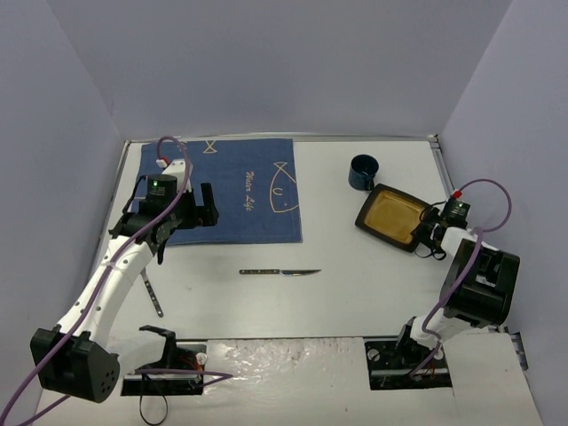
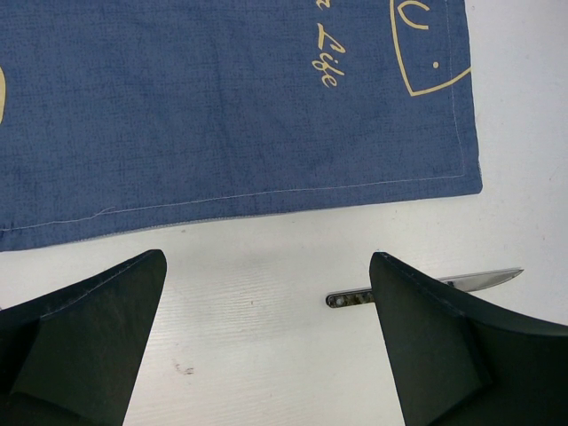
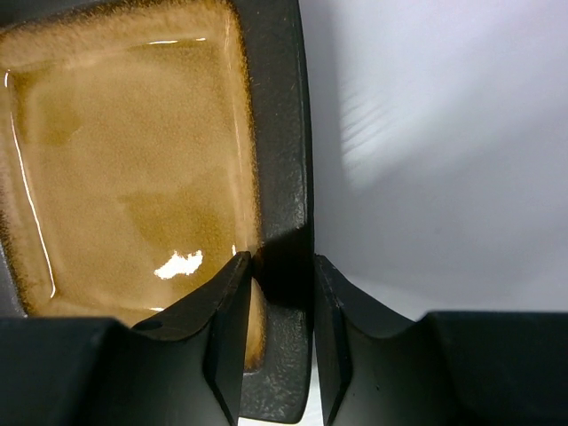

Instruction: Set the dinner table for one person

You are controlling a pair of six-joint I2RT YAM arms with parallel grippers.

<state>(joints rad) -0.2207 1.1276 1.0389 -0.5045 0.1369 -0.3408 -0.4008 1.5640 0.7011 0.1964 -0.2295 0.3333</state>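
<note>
White dinner table [image 1: 355, 293] spans the whole top view, under both arms. Blue cloth [image 1: 240, 191] at its far-left corner; amber plate [image 1: 393, 216] near the right edge, mug [image 1: 362, 171] just beyond it, knife [image 1: 280, 272] mid-table. The right wrist view shows the right claw [image 3: 282, 266] clenched on the plate's dark rim. The left claw [image 2: 268, 257] gapes wide, bare tabletop directly below, beside the cloth's near edge.

Blue fish-print cloth [image 1: 235, 191], knife [image 1: 280, 272] near it; dark mug [image 1: 362, 172] beside amber plate [image 1: 390, 217].
</note>
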